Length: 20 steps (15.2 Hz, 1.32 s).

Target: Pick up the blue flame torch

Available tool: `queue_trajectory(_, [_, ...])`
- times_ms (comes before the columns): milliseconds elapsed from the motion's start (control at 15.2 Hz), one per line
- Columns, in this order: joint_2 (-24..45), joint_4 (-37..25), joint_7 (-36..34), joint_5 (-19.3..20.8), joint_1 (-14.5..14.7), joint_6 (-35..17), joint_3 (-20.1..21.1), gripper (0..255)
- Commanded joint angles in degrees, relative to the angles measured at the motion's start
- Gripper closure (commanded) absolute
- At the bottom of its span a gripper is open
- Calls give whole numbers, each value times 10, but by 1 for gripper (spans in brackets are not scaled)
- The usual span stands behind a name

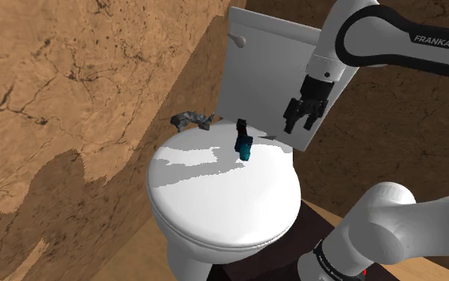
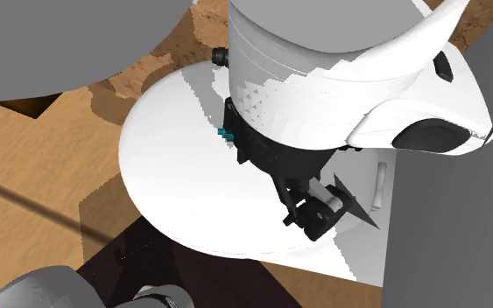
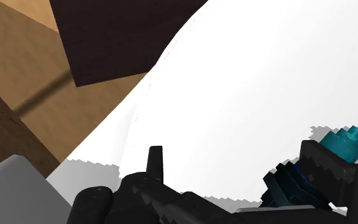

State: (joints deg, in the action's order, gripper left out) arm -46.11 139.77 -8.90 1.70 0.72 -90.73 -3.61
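Observation:
The blue flame torch (image 1: 245, 143) is a small teal and black piece standing on the white toilet lid (image 1: 214, 199), close to the tank. My black gripper (image 1: 301, 120) hangs open above the lid's back edge, to the shoulder view's right of the torch and apart from it. In the wrist view the torch (image 3: 340, 141) shows its teal tip just beyond the right finger, outside the gap of the gripper (image 3: 233, 156), with its dark body partly hidden by that finger. The second exterior view has the gripper (image 2: 310, 214) low over the lid and a teal speck of the torch (image 2: 227, 136) beside the arm.
The white tank (image 1: 258, 72) rises right behind the torch and gripper, with a flush handle (image 1: 238, 38). A grey crumpled object (image 1: 191, 121) lies at the lid's far left edge. A brown stone wall (image 1: 71, 96) stands to the left. The dark stand (image 1: 290, 251) sits below the lid.

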Motion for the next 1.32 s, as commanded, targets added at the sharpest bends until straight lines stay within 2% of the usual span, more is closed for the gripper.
queue_trajectory(0, [0, 0, 0, 0, 0, 0, 0, 0])
queue_trajectory(462, [137, -37, -198, -60, -29, -98, 65, 0])
queue_trajectory(858, [269, -102, -357, -83, -56, -169, 101, 0])
queue_trajectory(1254, [281, -73, -359, -84, -56, -210, 103, 0])
